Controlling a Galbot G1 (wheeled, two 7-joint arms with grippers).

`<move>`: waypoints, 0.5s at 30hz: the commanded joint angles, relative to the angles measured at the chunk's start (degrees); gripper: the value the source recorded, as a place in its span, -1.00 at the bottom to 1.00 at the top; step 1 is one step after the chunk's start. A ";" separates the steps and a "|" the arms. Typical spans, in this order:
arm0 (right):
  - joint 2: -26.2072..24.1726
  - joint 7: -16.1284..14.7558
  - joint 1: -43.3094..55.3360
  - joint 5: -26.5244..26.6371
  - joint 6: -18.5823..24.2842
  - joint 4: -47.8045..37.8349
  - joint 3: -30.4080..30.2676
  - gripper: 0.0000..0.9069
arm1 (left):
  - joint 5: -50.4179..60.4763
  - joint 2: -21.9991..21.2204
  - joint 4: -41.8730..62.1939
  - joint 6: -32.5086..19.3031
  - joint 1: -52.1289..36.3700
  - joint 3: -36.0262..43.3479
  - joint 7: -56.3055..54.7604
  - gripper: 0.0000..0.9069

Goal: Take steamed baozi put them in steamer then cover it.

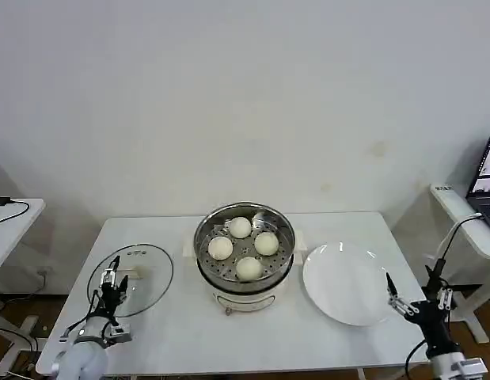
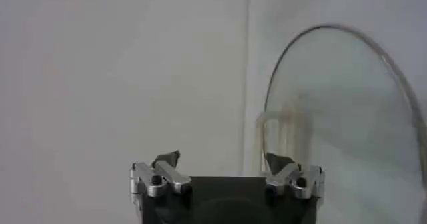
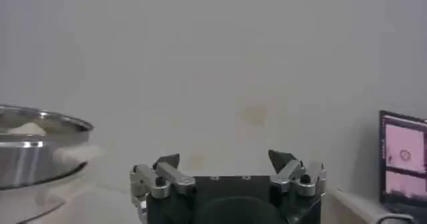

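The steamer (image 1: 286, 234), a shiny steel pot on a white base, stands mid-table without a cover. Several cream-white steamed baozi (image 1: 240, 227) lie on its perforated tray. A round glass lid (image 1: 146, 273) lies flat on the table to its left. My left gripper (image 1: 110, 283) is open over the lid. In the left wrist view the left gripper (image 2: 222, 160) is empty, with the lid (image 2: 340, 112) and its handle (image 2: 283, 129) ahead. My right gripper (image 1: 419, 299) stands open and empty off the table's right edge. Beyond it (image 3: 223, 159) in the right wrist view is the steamer (image 3: 33, 145).
An empty flat white plate (image 1: 343, 281) lies right of the steamer on the white table (image 1: 181, 324). A laptop (image 1: 486, 182) sits on a side desk at the far right, and another side table (image 1: 11, 222) stands at the left.
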 commanded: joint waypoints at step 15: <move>1.53 -0.55 -1.86 0.13 2.24 -0.31 1.02 1.00 | 1.97 -0.88 11.62 0.45 -10.06 2.42 -0.98 0.29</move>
